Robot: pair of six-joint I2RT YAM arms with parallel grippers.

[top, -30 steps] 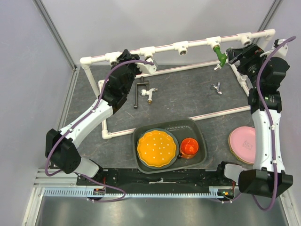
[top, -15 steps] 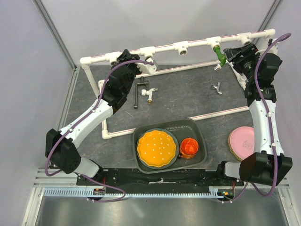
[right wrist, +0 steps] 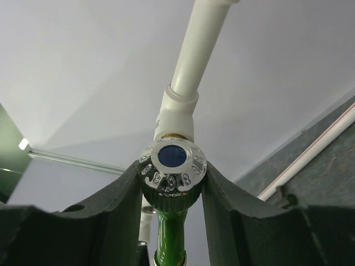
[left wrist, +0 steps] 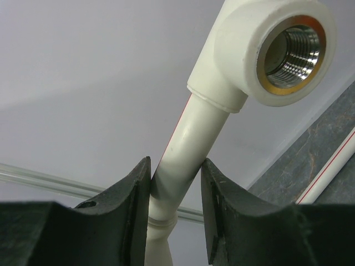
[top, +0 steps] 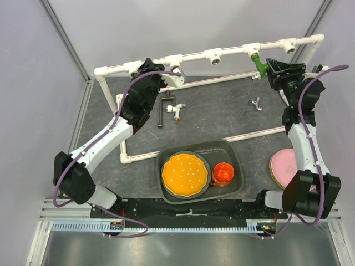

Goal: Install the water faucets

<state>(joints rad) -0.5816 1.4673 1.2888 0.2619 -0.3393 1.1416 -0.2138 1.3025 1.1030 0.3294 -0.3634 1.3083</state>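
A green faucet hangs from a tee socket of the white PVC pipe frame. In the right wrist view its silver cap with a blue centre sits between my right gripper's black fingers, which press on the knob from both sides. From above, the right gripper is at the faucet's right side. My left gripper is shut on the white pipe below a brass-threaded socket; from above, the left gripper is at the frame's back left. A black-handled faucet and a small silvery one lie on the mat.
A grey tray near the front holds an orange plate and an orange cup. A pink plate lies at the right, partly under the right arm. The frame's lower pipes run across the mat.
The right gripper has moved left onto the green faucet and closed on its knob. The left arm has stayed on the pipe.
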